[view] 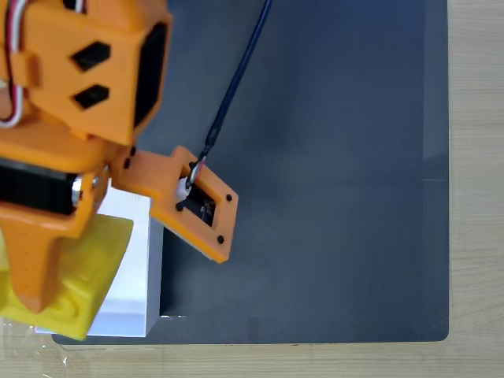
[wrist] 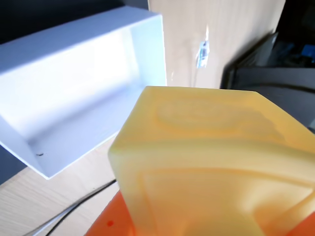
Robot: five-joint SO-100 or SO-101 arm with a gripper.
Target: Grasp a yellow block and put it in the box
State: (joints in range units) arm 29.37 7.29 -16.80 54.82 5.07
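The yellow block (wrist: pixel 216 162) lies closest to the lens in the wrist view, blurred and filling the lower right, with an orange finger (wrist: pixel 110 223) pressed under its lower edge. In the fixed view the gripper (view: pixel 47 276) is seen clamped on the block (view: pixel 90 264), one long orange finger lying across its face. The block is held tilted and lifted, hanging partly over the box (view: pixel 130 260) and partly past its lower-left corner, toward the wooden table (view: pixel 472 197).

Outward from the grasp, the box's white floor and thin walls (wrist: pixel 74 98) are seen open and unobstructed in the wrist view, resting at the corner of the dark mat (view: pixel 331 173).

Several risks are judged from this. If the block were let go here, it could strike the near wall or fall outside, since it is not centred over the opening. Because it is tilted, it could catch on the rim and topple out. The light box could also be shoved along the mat if it were nudged by the arm. The trailing cable (view: pixel 236 87) could snag the wrist.
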